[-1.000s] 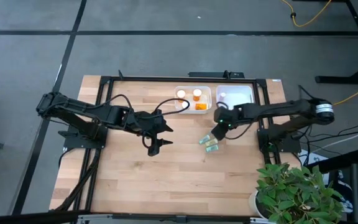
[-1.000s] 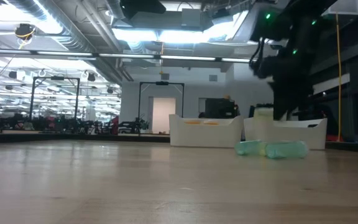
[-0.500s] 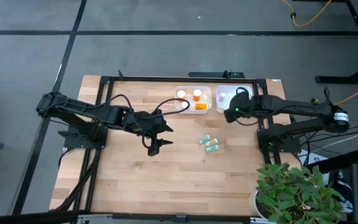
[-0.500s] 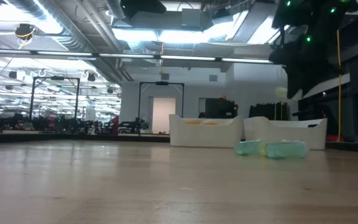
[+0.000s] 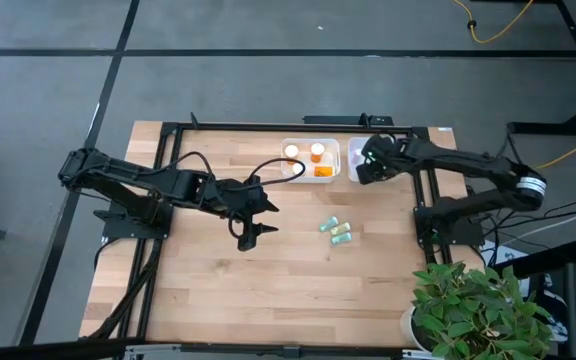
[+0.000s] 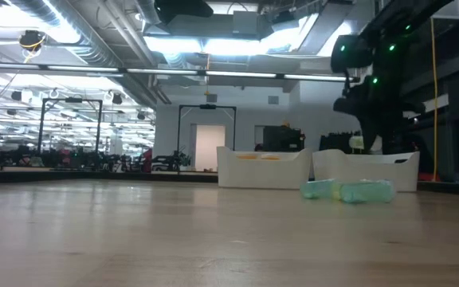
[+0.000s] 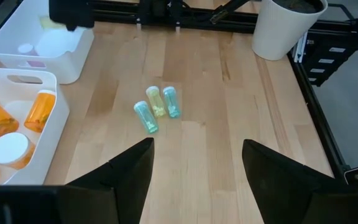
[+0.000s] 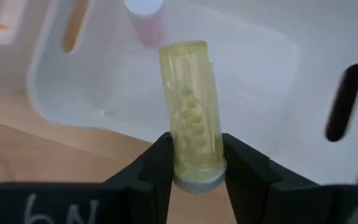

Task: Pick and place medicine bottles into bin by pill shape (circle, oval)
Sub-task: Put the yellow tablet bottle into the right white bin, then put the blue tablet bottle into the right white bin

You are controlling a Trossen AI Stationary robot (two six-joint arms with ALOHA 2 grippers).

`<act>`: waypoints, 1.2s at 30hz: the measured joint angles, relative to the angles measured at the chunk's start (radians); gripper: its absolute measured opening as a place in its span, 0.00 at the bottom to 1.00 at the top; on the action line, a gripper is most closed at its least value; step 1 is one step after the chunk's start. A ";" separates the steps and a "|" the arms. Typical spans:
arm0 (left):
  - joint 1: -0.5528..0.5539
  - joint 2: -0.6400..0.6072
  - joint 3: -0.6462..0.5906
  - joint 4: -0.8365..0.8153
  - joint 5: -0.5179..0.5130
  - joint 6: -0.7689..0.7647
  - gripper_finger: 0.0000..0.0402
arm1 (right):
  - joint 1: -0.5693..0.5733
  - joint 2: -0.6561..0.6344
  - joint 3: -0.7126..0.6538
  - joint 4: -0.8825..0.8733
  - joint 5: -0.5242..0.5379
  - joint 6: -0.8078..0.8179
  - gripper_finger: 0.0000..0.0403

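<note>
Two markings show: pale handwritten characters on the dark body of the right hand [image 8: 194,168], just below its fingers [image 8: 160,165] in the right wrist view. Those on the left look like "6N" (the strokes are cut off at the edge, so the reading is unsure). Nothing else is legible.

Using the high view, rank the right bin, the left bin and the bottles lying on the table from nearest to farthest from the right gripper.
From the right gripper, holding a yellow-green bottle:
1. Right bin, directly beneath it.
2. Left bin, beside the right bin, toward the left arm.
3. Bottles lying on the table, mid-table, toward the front.
</note>
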 joint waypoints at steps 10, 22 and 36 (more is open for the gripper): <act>0.000 0.000 0.000 0.000 0.000 0.000 0.59 | -0.051 0.135 0.000 0.105 0.030 -0.002 0.30; 0.000 0.000 0.000 -0.001 0.000 0.000 0.59 | -0.059 0.157 0.000 0.127 0.031 -0.003 0.41; -0.016 0.000 0.000 -0.001 0.000 0.000 0.59 | -0.017 0.094 0.000 0.127 -0.043 -0.024 0.46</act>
